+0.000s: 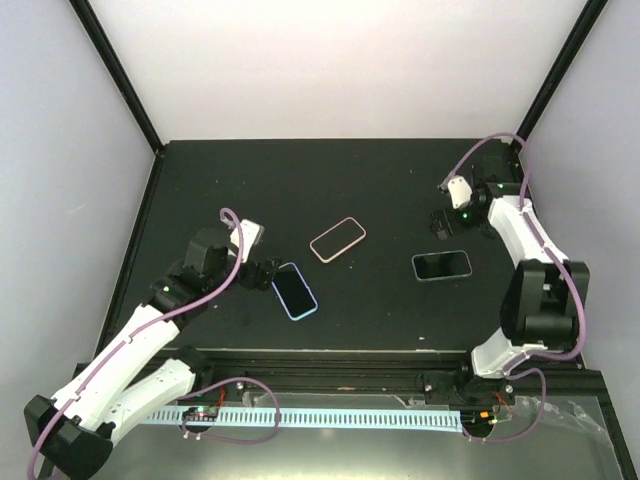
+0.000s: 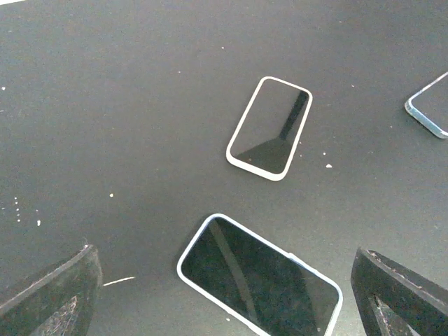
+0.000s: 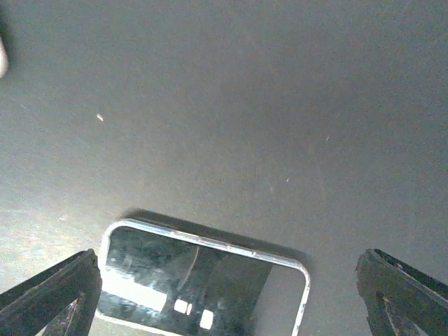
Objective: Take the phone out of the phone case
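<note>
Three cased phones lie screen-up on the black table [image 1: 380, 180]. One in a blue case [image 1: 295, 290] lies just right of my left gripper [image 1: 262, 272], which is open. In the left wrist view this phone [image 2: 259, 273] lies low between the spread fingers [image 2: 56, 294], untouched. A phone in a pink case [image 1: 337, 239] lies at the centre, also in the left wrist view [image 2: 269, 128]. A phone in a clear case [image 1: 441, 265] lies just in front of my open right gripper [image 1: 440, 222]. It fills the bottom of the right wrist view [image 3: 199, 280], between the fingers [image 3: 406, 294].
Black frame posts [image 1: 115, 70] stand at the table's back corners with white walls behind. The front rail [image 1: 330, 360] carries both arm bases. The clear-cased phone's corner shows at the right edge of the left wrist view [image 2: 430, 105].
</note>
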